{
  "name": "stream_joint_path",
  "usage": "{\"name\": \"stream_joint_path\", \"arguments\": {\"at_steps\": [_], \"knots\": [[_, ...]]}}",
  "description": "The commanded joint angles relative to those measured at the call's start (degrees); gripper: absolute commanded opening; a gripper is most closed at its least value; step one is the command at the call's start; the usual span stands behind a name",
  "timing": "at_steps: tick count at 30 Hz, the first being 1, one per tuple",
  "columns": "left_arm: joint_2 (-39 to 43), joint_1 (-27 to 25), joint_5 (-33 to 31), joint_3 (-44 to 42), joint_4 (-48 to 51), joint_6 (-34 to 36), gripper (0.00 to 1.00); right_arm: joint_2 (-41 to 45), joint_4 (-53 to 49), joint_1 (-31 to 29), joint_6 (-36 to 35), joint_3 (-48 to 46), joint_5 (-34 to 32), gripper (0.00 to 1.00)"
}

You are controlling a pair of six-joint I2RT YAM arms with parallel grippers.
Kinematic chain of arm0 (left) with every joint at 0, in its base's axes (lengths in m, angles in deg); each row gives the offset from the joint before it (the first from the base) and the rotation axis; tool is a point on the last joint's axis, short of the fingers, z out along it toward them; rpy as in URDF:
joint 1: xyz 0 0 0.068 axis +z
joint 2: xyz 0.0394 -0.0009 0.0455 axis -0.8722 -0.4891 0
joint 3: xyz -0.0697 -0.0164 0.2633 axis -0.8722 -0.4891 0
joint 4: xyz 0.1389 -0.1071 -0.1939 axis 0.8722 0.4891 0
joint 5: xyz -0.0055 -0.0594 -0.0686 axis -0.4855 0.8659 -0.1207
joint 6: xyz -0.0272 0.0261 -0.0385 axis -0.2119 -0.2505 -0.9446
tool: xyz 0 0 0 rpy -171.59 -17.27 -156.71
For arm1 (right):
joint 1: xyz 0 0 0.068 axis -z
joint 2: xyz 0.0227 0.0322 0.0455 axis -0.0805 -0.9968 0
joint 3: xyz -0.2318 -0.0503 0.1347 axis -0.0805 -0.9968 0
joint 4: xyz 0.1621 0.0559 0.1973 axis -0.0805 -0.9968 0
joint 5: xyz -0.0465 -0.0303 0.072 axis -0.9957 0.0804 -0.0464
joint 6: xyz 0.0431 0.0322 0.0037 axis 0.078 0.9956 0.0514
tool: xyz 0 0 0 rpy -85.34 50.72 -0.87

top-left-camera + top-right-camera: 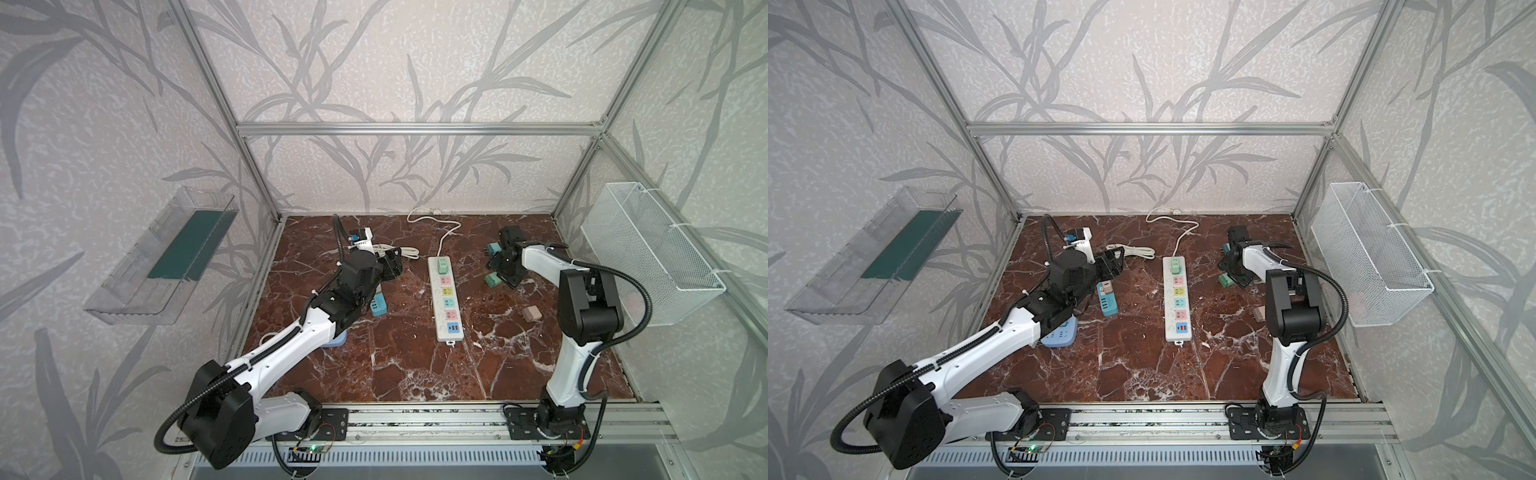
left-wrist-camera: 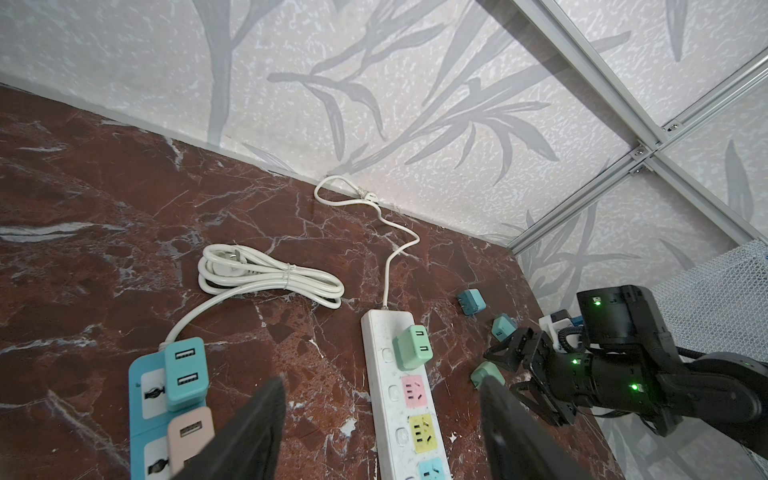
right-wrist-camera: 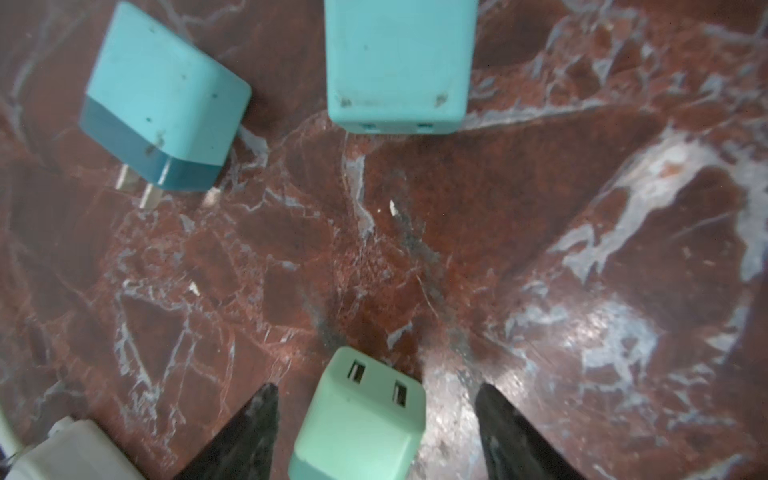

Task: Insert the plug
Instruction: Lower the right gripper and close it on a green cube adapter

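Mint plug (image 3: pixel 361 415) between spread right fingers (image 3: pixel 249 436)

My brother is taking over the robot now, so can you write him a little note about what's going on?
Left end effector: open, empty, between the blue power strip and the white power strip.
Right end effector: open, its fingers on either side of a loose mint-green charger plug on the table, not gripping yet.
Done: another mint-green plug sits in the white strip's end socket.
Left: grip the loose plug, carry it over, and push it into a free socket.
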Motion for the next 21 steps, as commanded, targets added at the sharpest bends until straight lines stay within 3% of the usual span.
{"name": "stream_joint_path", "arguments": {"at_steps": [1,10,12,15,21], "knots": [[0.1,0.1,-0.6,-0.3,-0.9,-0.8,0.73,-0.6,0.2,-0.4,1.5,0.7,-0.7,0.71],[1.0,0.3,-1.1,-0.2,-0.8,0.2,0.73,-0.9,0.6,-0.3,-1.9,0.3,-0.4,0.56],[1.2,0.3,-1.6,-0.2,-0.8,0.7,0.74,-1.0,0.7,-0.3,-2.2,-0.1,0.5,0.56],[1.5,0.4,-1.9,-0.2,-0.8,1.0,0.73,0.0,0.5,-0.5,-2.5,-0.9,0.7,0.66],[2.1,0.5,-1.5,-0.2,-0.8,0.7,0.73,-0.2,0.1,-1.1,-2.0,0.1,0.6,0.67]]}}
